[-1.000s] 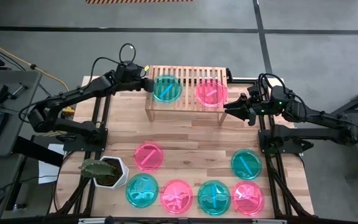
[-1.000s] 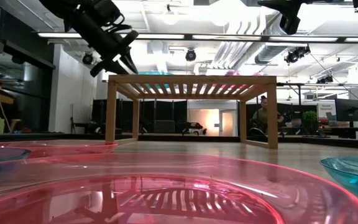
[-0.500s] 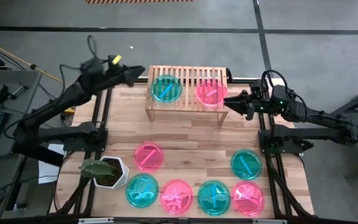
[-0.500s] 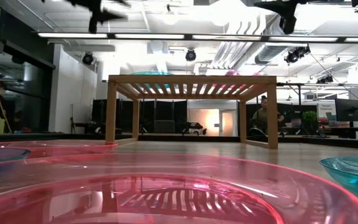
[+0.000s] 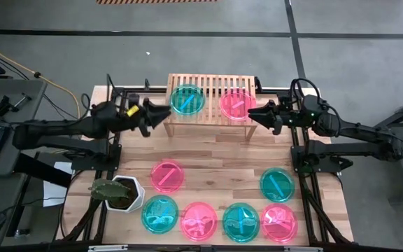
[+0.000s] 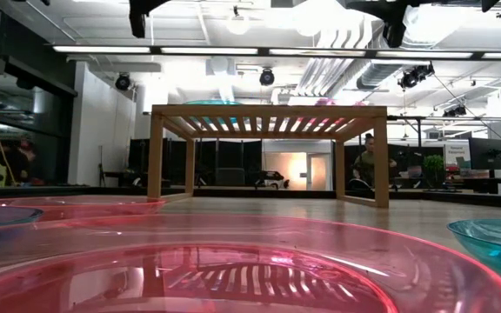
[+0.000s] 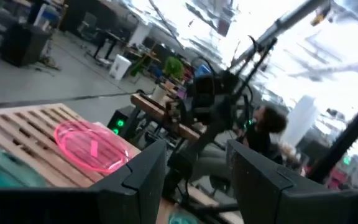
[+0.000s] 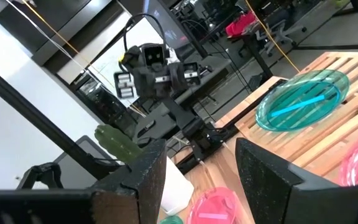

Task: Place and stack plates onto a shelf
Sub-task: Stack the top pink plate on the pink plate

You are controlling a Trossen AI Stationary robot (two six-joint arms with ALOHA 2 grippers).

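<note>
Two plates up, six still waiting on the table

Teal plate (image 5: 187, 99) and pink plate (image 5: 237, 103) sit on the shelf (image 5: 210, 83). Left gripper (image 5: 161, 116) and right gripper (image 5: 252, 113) flank it, both spread, holding nothing; next probably means grabbing the nearest pink plate (image 5: 167, 176).

Low view: nearest pink plate (image 6: 233, 269) fills the foreground, cut off at the bottom and both sides. Teal plate (image 6: 494, 239) beside it is clipped at the right edge. Plates on the shelf (image 6: 268, 111) show only as thin slivers above its slats, colours barely readable. Both arms are cropped at the top edge above the shelf, tools out of sight there.

Left wrist view: motion-blurred; teal plate (image 7: 5, 167) next to the pink plate (image 7: 92, 146) is cut by the edge. Person (image 7: 269, 130) beyond the shelf is too smeared to make out.
</note>
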